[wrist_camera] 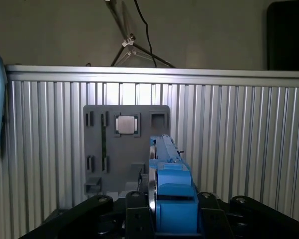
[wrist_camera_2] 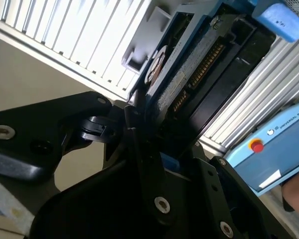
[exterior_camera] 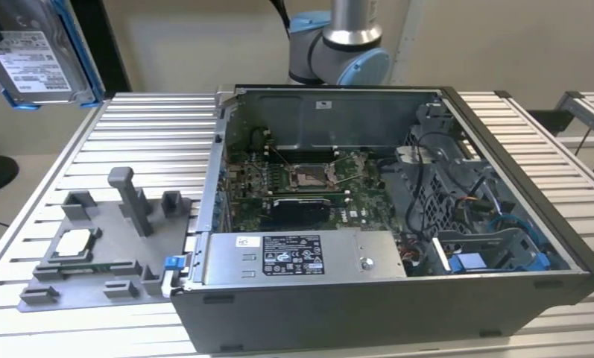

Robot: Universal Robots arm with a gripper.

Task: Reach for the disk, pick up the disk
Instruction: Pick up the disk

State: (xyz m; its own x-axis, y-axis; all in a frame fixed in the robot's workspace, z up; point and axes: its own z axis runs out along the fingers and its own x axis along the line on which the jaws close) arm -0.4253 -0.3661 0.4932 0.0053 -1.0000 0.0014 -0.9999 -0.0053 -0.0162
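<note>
exterior view: the disk (exterior_camera: 40, 54) is hanging high over the far corner of the ribbed aluminium table (exterior_camera: 157, 119), at the exterior view's left.
its silver-grey slab is showing a white label there, with bright blue plastic framing the edges. in the first wrist view the gripper (wrist_camera: 165, 199) is clamping the disk edge-on, black jaws pressing its two flat sides, above the grey moulded fixture (wrist_camera: 124, 149) and the small square chip (wrist_camera: 125, 124) sitting in it. in the second wrist view the grip seems to be falling near one end, though shadow is hiding the contact. the arm (exterior_camera: 341, 41) is standing behind the open computer case (exterior_camera: 376, 306).
</note>
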